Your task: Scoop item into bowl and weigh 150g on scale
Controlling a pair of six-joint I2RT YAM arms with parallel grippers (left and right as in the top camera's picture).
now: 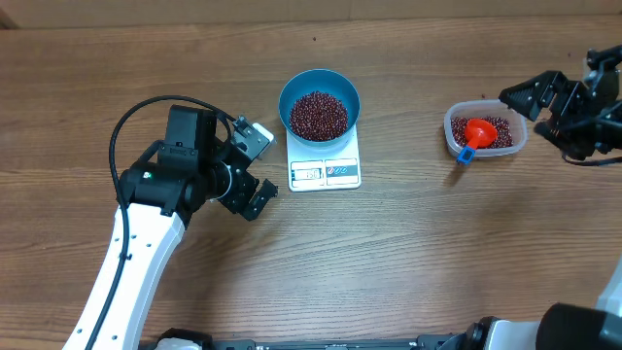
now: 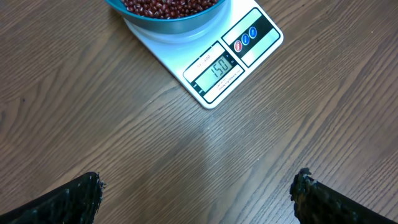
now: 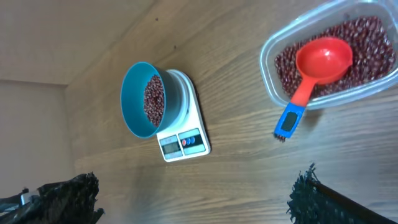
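The blue bowl sits on the white scale at mid-table and holds a heap of dark red beans. In the left wrist view the scale display reads 150. My left gripper is open just left of the scale, with only bare wood between its fingers. My right gripper is open at the far right, beside a clear tub, with nothing between its jaws. The right wrist view shows bowl and scale from afar.
The clear tub holds more beans and a red scoop whose blue handle sticks out over the tub's rim. The left arm's black cable loops above the table at the left.
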